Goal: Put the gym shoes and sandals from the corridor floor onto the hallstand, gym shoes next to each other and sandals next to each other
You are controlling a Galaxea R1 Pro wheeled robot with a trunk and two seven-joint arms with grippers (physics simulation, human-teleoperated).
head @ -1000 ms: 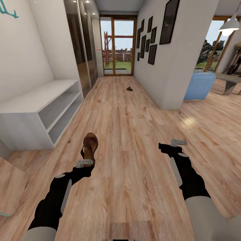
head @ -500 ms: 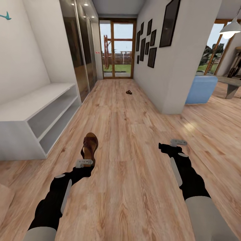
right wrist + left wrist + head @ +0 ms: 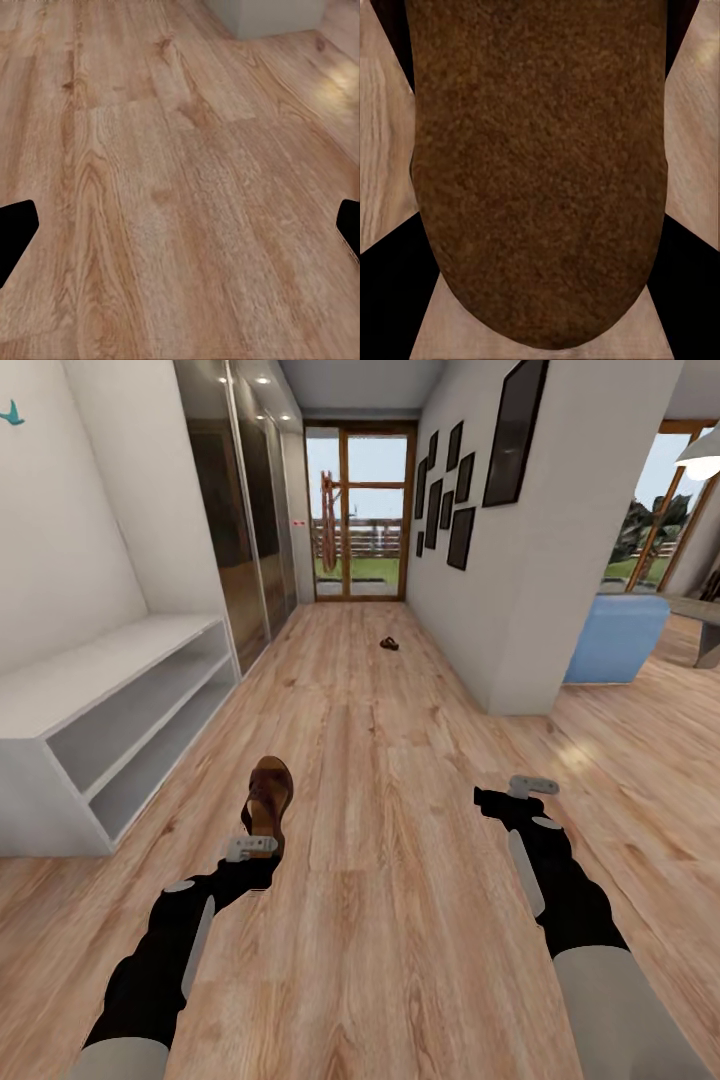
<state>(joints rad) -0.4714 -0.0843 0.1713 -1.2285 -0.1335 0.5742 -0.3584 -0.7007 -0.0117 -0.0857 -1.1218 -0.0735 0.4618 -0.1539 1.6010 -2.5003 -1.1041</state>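
The pale grey two-shelf bench (image 3: pixel 120 720) stands at far left. The left tool (image 3: pixel 252 847) clamps a brown sandal (image 3: pixel 268 800), long axis pointing ahead. Its mate (image 3: pixel 389 644) lies far down the corridor floor (image 3: pixel 400 920). The right tool (image 3: pixel 530 786) spreads wide, empty; the left wrist view adds the sandal's sole (image 3: pixel 540 172)

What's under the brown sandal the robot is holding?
Wood plank floor shows around the sandal held in the left hand. In the left wrist view the sandal's sole covers the floor directly beneath, so that patch cannot be seen.
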